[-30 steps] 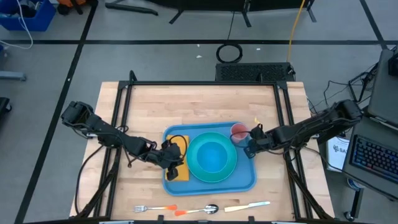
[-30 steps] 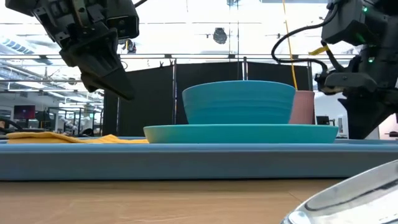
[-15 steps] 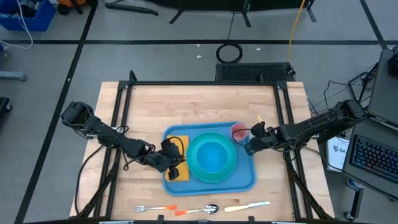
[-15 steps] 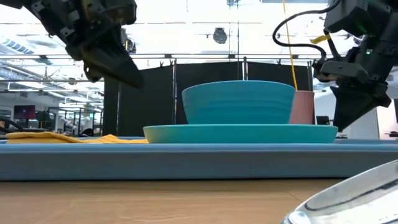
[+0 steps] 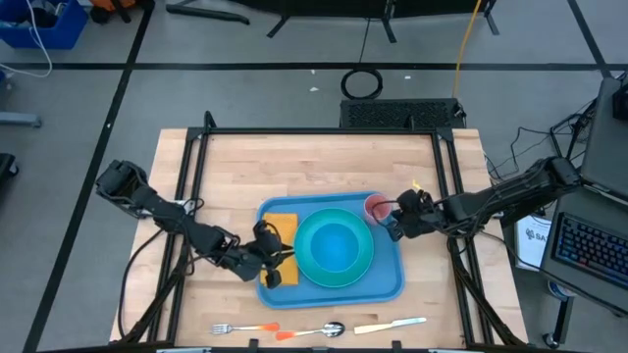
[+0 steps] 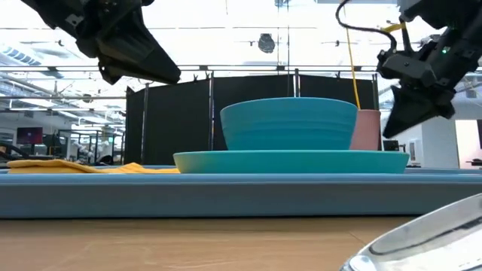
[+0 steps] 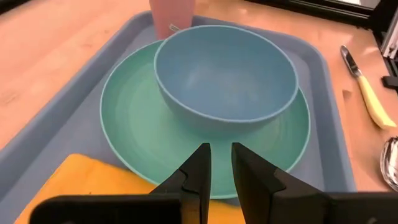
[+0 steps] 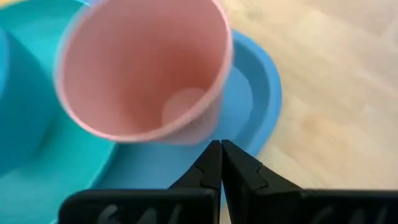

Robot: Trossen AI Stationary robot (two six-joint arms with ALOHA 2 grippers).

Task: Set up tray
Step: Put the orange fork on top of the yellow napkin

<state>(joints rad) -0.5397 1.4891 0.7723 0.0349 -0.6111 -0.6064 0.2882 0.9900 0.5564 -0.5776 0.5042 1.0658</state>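
Both arms are pulling back from the tray (image 5: 388, 284), which is sitting on the wooden table (image 5: 314, 162) near its front edge, a little right of centre.

The left gripper (image 5: 267, 263) is drifting toward the tray's front left corner; a second ago it was hanging over the middle of the orange napkin (image 5: 282, 230), and most of that napkin is now showing bare along the tray's left side. In the left wrist view its fingers (image 7: 194, 173) are standing slightly parted with nothing between them, so the napkin is released and lying flat.

The right gripper (image 5: 392, 224) is lifting above the tray's right rim beside the pink cup (image 5: 377, 208), and in the low view it is swinging from a downward point to a slant. Its jaws are clenched together on nothing, tip just clear of the cup, which is standing upright in the tray's far right corner.

The teal plate (image 5: 306, 263) is lying at the tray's middle with the blue bowl (image 5: 336, 245) nested on it.

This suggests the tray's dishes, cup and napkin are placed. The fork (image 5: 235, 328), spoon (image 5: 324, 329) and knife (image 5: 391, 324) are lying in a row along the table's front edge, off the tray, so the cutlery looks like the remaining work.
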